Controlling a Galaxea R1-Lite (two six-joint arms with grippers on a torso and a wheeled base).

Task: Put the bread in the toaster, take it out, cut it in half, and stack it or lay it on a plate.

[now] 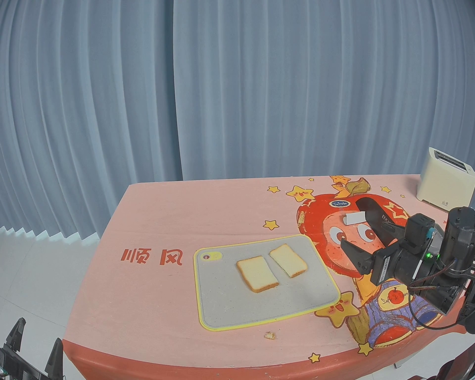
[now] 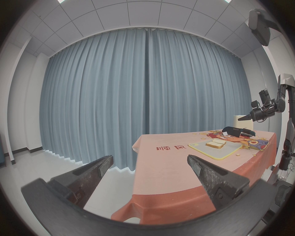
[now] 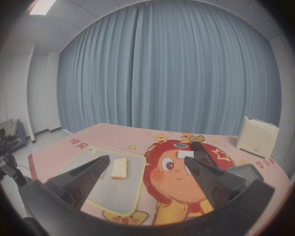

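Nearest, off the table's [image 1: 148, 297] left front corner, my left gripper [image 1: 38, 331] hangs wide open, holding nothing. On the grey cutting board [image 1: 222, 302] the nearer bread half [image 1: 257, 273] and the farther bread half [image 1: 288, 260] lie flat, side by side, unstacked. Rightward lies the black knife [image 3: 199, 150]. My right gripper [image 3: 147, 159] hovers above the table, spread wide and empty, and the toaster [image 1: 445, 180] stands at the far right corner.

You're looking at a staged test room: full-height grey-blue curtain [image 1: 198, 89] at 12 o'clock, panelled ceiling [image 2: 147, 12], tiled floor [image 1: 29, 277], one cloth-covered table [image 1: 163, 213].
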